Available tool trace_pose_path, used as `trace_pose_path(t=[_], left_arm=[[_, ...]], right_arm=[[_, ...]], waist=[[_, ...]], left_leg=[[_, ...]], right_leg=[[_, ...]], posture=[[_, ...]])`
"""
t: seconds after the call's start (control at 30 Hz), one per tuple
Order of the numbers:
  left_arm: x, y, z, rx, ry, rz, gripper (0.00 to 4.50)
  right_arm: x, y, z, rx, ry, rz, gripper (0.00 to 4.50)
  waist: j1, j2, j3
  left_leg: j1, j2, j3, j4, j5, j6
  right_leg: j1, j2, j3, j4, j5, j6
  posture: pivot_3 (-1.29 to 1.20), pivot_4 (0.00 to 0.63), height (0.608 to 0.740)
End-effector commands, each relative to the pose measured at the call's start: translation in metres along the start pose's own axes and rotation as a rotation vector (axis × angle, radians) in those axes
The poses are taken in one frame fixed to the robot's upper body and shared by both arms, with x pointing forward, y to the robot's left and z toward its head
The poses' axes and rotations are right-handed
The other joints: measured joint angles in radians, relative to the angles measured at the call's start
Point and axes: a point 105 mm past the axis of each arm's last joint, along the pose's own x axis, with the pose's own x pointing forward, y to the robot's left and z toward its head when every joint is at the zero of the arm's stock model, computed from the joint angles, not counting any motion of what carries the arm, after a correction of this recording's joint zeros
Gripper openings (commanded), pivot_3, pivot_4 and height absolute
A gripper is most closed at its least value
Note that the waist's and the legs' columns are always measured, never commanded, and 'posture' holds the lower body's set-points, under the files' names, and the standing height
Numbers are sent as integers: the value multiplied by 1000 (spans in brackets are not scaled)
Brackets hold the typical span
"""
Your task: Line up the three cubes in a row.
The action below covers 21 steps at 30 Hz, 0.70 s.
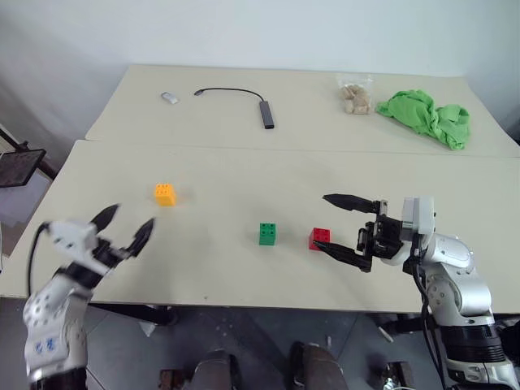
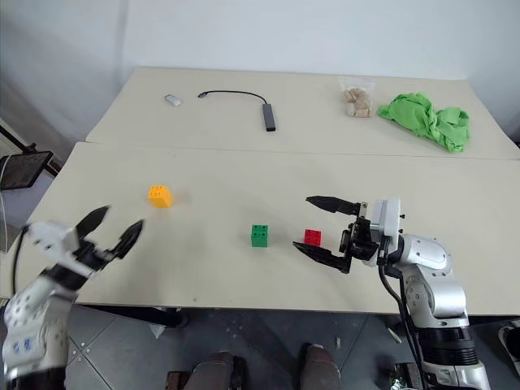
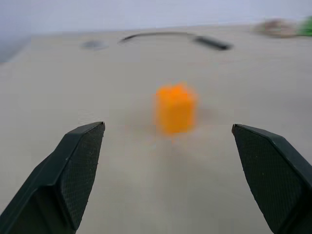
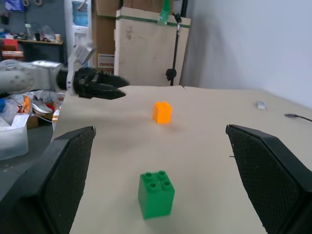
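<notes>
Where two beige worktops (image 1: 244, 171) butt together under a pale wall, the near one carries the three cubes. The yellow-orange cube (image 1: 165, 194) sits toward 10 o'clock, well apart from the green cube (image 1: 267, 234) near the middle; the red cube (image 1: 320, 239) stands just beside the green one at its 3 o'clock. On the far worktop lie a black cable with an adapter (image 1: 267, 114), a small grey object (image 1: 169, 97) too small to identify, a crumpled green cloth (image 1: 426, 118), and a clear bag (image 1: 355, 96) holding beige wooden pieces. The left tool (image 1: 123, 229) hovers at 8 o'clock with its fingers wide, empty, blurred. The right tool (image 1: 340, 226) at 4 o'clock is spread wide and holds nothing; its lower finger partly crosses the red cube's side, so contact cannot be judged. Shelves and boards fill the room's background in the right wrist view
</notes>
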Motion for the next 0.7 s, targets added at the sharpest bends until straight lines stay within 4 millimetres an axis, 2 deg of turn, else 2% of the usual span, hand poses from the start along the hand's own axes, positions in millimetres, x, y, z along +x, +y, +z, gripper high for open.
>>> trace_pose_path(t=[0.03, 0.13, 0.23, 0.27, 0.33, 0.5, 0.7], left_arm=[[-17, 0, 6, 25, -32, 88, 4446], [-15, -9, 3, 16, -23, 97, 4446], [11, -25, 6, 10, -17, 49, 4446], [27, -34, 8, 1, -19, 23, 4446], [47, -45, 10, 0, -18, -3, 4446], [91, -53, 13, -40, -3, 59, 4446], [109, -61, 8, -56, 33, 66, 4446]], right_arm=[[-2, 1, 3, -24, -15, 14, 4500], [-5, -1, 2, -39, -8, 11, 4500], [-10, -3, -3, -36, 12, 7, 4500], [-12, -4, -5, -34, 20, 4, 4500], [-14, -4, -7, -34, 28, 1, 4500], [-14, -2, -8, -37, 33, -2, 4500], [-15, 2, -9, -38, 35, -26, 4500]], waist=[[3, 0, 0], [14, -1, 0], [21, 0, 0], [23, 0, 0], [24, -1, 0], [14, 0, 0], [1, 0, 0]], left_leg=[[0, 0, 1, 0, 0, 0], [-1, 0, 3, 2, 0, 0], [0, 0, 3, 2, 0, 0], [0, 0, 3, 2, 0, 0], [-1, 0, 4, 2, 0, 0], [0, 0, 7, 1, 0, 0], [0, 0, 7, 0, 0, -1]], right_leg=[[0, 0, 0, -1, 0, 0], [1, 0, -1, -1, 0, 0], [1, 0, 1, 0, 0, -1], [1, 0, 1, 0, 0, -1], [1, 0, 0, 0, 0, -1], [0, 1, -1, 1, 0, -1], [0, 1, -2, 0, 0, 0]], posture=[[0, 150, 740], [0, 150, 740], [0, 150, 740], [0, 150, 740], [0, 150, 740], [0, 150, 740], [0, 150, 740]])
